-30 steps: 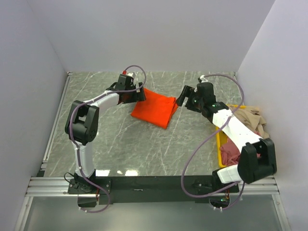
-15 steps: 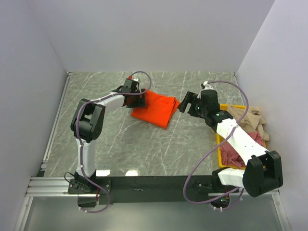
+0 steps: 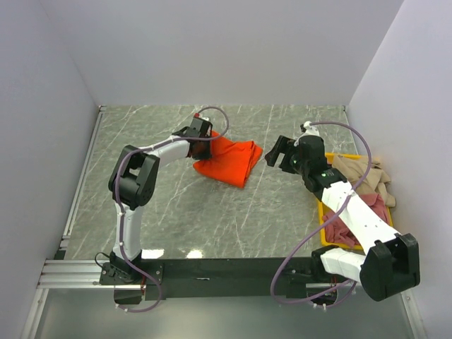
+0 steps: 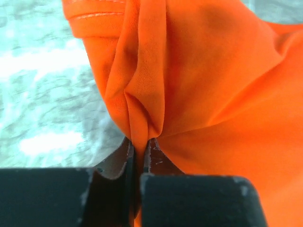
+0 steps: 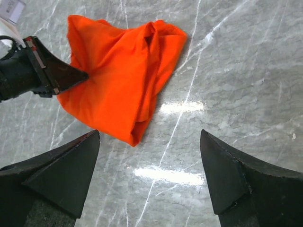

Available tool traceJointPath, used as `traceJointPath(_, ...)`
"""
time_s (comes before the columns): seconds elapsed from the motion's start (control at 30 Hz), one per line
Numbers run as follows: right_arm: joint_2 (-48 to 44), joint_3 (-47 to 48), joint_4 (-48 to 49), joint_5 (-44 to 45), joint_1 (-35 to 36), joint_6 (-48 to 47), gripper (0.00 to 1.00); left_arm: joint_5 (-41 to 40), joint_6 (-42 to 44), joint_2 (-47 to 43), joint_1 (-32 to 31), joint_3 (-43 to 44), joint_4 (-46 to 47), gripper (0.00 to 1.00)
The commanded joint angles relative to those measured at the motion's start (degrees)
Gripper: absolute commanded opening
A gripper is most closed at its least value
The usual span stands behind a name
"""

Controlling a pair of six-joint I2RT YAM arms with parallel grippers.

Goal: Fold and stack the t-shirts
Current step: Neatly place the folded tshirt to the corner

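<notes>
Left end effector [image 3: 203, 140]: closed on the left edge of the orange-red t-shirt [image 3: 229, 161]. Left wrist view confirms it: the end effector [image 4: 139, 147] has its jaws nearly together, with a fold of the orange-red t-shirt [image 4: 213, 94] pinched between them. Cloth bunches into ridges running away from the pinch, and a stitched hem shows at top left.

Right end effector [image 3: 277, 152]: open, holding nothing, above the desk [image 3: 212, 212] just off the shirt's right corner. In the right wrist view the right end effector [image 5: 147, 137] has its fingers [image 5: 71, 165] wide apart, with bare marble under them. The orange-red t-shirt [image 5: 118, 80] lies just beyond, and the left end effector [image 5: 71, 75] comes in from the left, its tip on the cloth.

The shirt is in a rumpled, partly folded heap on the desk, centre-far, between the two end effectors. The right side is folded over.

The dusty pink t-shirt [image 3: 339, 227] and beige t-shirt [image 3: 361, 173] sit crumpled in the yellow bin [image 3: 322, 208] at the desk's right edge. Beige is at the far end, hanging over the rim. Pink is at the near end. The right arm crosses above the bin.
</notes>
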Motion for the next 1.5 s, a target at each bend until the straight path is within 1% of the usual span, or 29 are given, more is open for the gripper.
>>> traceJointPath(0.0, -2.0, -0.8, 1.6, 1.7, 0.1, -1.4, 0.93, -10.1, 0.7, 1.3, 0.4, 1.8, -5.3, 0.01)
traceJointPath(0.07, -2.1, -1.0, 1.6, 1.9, 0.1, -1.8, 0.92, -12.6, 0.9, 0.9, 1.7, 2.6, -7.0, 0.01)
traceJointPath(0.1, -2.0, -1.0, 1.7, 3.0, 0.2, -1.9, 0.93, -15.5, 0.8, 0.7, 2.5, 3.7, -7.7, 0.01)
traceJointPath(0.2, -1.7, -1.1, 1.8, 3.3, 0.1, -2.4, 0.92, -18.7, 0.9, 0.2, 6.6, 5.1, -9.4, 0.01)
traceJointPath(0.23, -1.5, -1.1, 1.9, 3.4, 0.1, -2.4, 0.92, -19.4, 2.1, 0.1, 8.7, 5.8, -9.4, 0.01)
traceJointPath(0.43, -0.5, -1.0, 1.9, 3.8, 0.1, -3.0, 0.93, -23.0, 9.3, 1.3, 15.9, 9.8, -7.4, 0.01)
traceJointPath(0.6, 1.3, 0.0, 1.3, 4.5, 0.1, -3.5, 0.93, -24.5, 14.2, 4.3, 20.7, 14.1, -6.1, 0.01)
traceJointPath(0.7, 2.2, 0.2, 0.7, 5.1, 0.0, -3.8, 0.93, -27.2, 16.7, 7.3, 23.5, 18.4, -6.9, 0.01)
traceJointPath(0.83, 3.7, 1.1, 0.3, 6.0, 0.0, -4.2, 0.93, -27.9, 17.6, 11.4, 27.9, 26.3, -10.1, 0.00)
traceJointPath(0.93, 5.4, 2.1, -0.2, 6.4, 0.0, -4.3, 0.93, -28.5, 18.1, 13.9, 30.0, 30.3, -11.4, 0.01)
traceJointPath(1.1, 8.1, 3.2, -0.6, 6.5, 0.0, -4.5, 0.93, -28.2, 20.6, 15.1, 31.3, 31.3, -9.0, 0.01)
traceJointPath(1.23, 8.9, 3.8, -0.9, 6.5, 0.0, -4.6, 0.93, -29.7, 21.8, 16.9, 32.0, 34.4, -8.9, 0.01)
traceJointPath(1.33, 9.0, 3.6, -0.7, 6.5, 0.1, -4.3, 0.92, -32.6, 21.1, 19.1, 32.4, 37.3, -10.1, 0.01)
traceJointPath(1.47, 9.0, 3.5, -0.9, 6.5, 0.0, -4.3, 0.93, -32.9, 19.7, 20.4, 33.4, 39.2, -11.3, 0.02)
